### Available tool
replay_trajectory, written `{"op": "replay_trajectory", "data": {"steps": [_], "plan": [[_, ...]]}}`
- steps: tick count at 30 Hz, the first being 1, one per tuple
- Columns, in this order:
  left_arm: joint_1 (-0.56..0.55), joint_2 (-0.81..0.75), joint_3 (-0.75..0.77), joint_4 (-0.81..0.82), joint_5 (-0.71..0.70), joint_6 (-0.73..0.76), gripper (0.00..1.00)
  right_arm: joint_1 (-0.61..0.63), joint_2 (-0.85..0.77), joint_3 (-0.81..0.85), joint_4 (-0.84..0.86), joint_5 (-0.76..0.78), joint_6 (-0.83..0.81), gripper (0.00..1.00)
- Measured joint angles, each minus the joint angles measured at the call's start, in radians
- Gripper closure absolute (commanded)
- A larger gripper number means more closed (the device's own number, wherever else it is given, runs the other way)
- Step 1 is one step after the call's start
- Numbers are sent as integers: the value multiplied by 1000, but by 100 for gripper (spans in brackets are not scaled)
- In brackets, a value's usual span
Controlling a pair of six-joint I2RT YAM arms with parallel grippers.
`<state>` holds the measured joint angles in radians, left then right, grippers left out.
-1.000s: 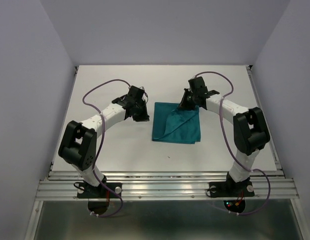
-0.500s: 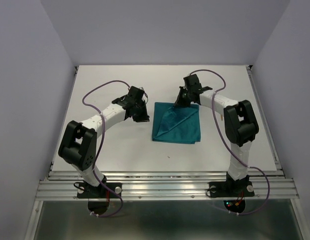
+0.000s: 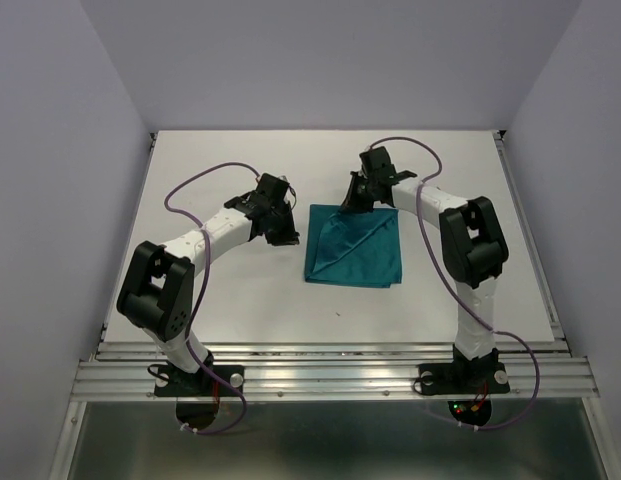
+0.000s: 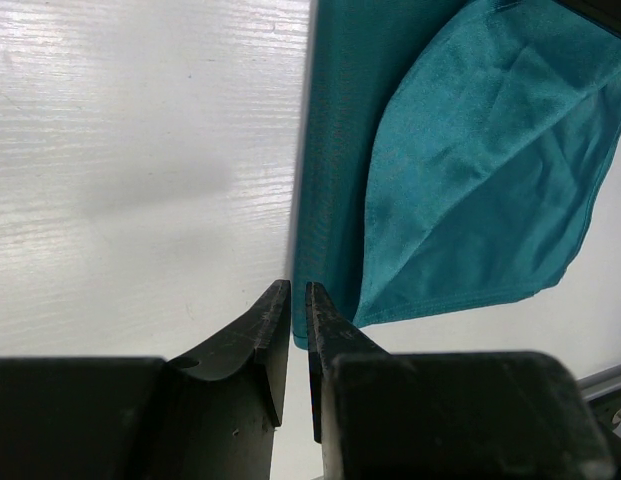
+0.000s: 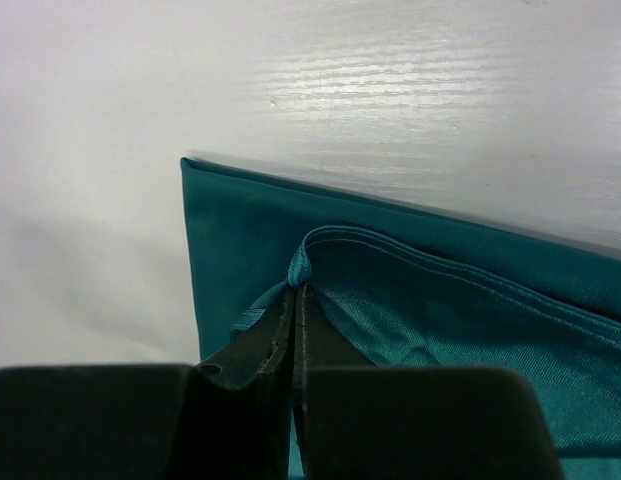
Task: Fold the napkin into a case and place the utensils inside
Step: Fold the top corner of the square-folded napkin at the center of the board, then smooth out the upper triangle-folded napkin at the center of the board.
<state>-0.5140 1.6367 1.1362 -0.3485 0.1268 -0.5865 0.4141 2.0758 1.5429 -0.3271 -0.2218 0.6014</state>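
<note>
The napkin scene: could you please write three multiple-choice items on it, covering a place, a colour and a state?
1. Where on the table is the napkin? A centre B left edge C near right corner
2. What colour is the napkin? A orange B teal C white
3. The right gripper is: A open B out of view C shut on the napkin

Answers: 1 A, it lies mid-table; 2 B, teal in all views; 3 C, the right wrist view shows cloth pinched between its jaws.

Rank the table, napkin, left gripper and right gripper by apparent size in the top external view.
1. table
2. napkin
3. left gripper and right gripper: they look about alike, so neither is ranked above the other.
</note>
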Motion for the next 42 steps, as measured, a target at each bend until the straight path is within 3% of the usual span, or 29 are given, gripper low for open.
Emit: {"op": "replay_trajectory", "data": {"steps": [15,18,20,22,25,35,42], "plan": [[0,0,-16,8,3,-6,77,12,28,39,-5,-3,-11,96],[0,0,-16,8,4,-6,77,15,37,53,-5,-5,-11,92],[0,0,-16,8,5,-6,77,17,50,67,-5,-6,-14,84],[0,0,-17,10,6,-6,77,19,63,80,-7,-7,-16,67],[0,0,-18,13,13,-6,77,24,81,90,-11,-10,-24,64],[-19,24,-15,23,34,5,77,32,-1,43,-33,91,-48,65],[-57,97,59,28,70,27,77,-11,-256,-126,-23,169,-60,83]]}}
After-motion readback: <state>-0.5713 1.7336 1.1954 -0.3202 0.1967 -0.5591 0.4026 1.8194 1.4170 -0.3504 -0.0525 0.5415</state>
